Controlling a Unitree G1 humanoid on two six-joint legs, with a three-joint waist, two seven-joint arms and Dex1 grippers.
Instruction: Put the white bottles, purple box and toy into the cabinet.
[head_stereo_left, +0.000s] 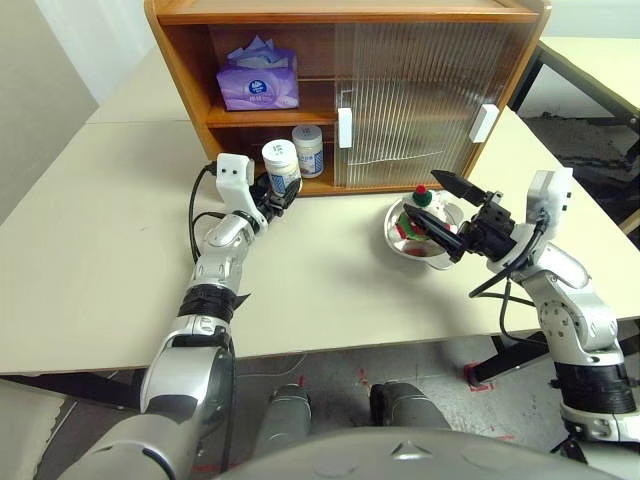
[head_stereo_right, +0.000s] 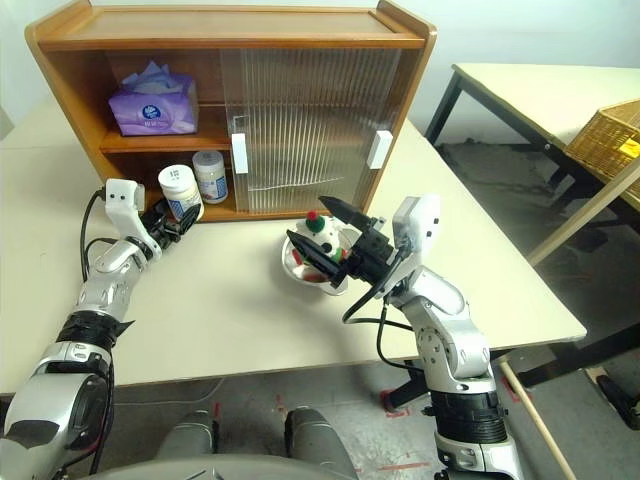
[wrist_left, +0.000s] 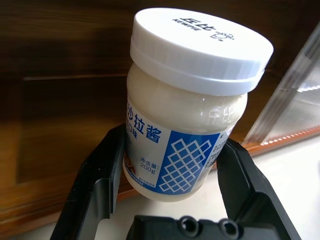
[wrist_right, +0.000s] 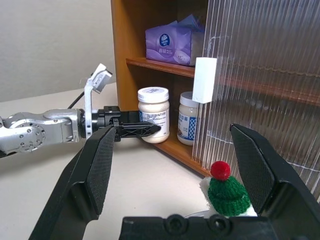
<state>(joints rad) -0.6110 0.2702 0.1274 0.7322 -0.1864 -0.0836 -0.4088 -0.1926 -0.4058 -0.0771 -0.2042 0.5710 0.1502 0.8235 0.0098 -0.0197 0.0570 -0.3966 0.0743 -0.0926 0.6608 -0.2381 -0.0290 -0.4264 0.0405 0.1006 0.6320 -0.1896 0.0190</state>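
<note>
White bottle (wrist_left: 185, 125) sits clamped in my left claw (head_stereo_left: 277, 193) at the cabinet (head_stereo_left: 440, 90). My right claw (head_stereo_left: 447, 215) gapes wide over the toy (wrist_right: 227, 192).

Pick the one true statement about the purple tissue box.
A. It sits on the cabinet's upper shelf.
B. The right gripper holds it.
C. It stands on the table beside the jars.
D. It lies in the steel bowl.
A: the purple tissue box rests on the upper shelf of the cabinet, behind the open left side, above the jar on the lower shelf.
</note>
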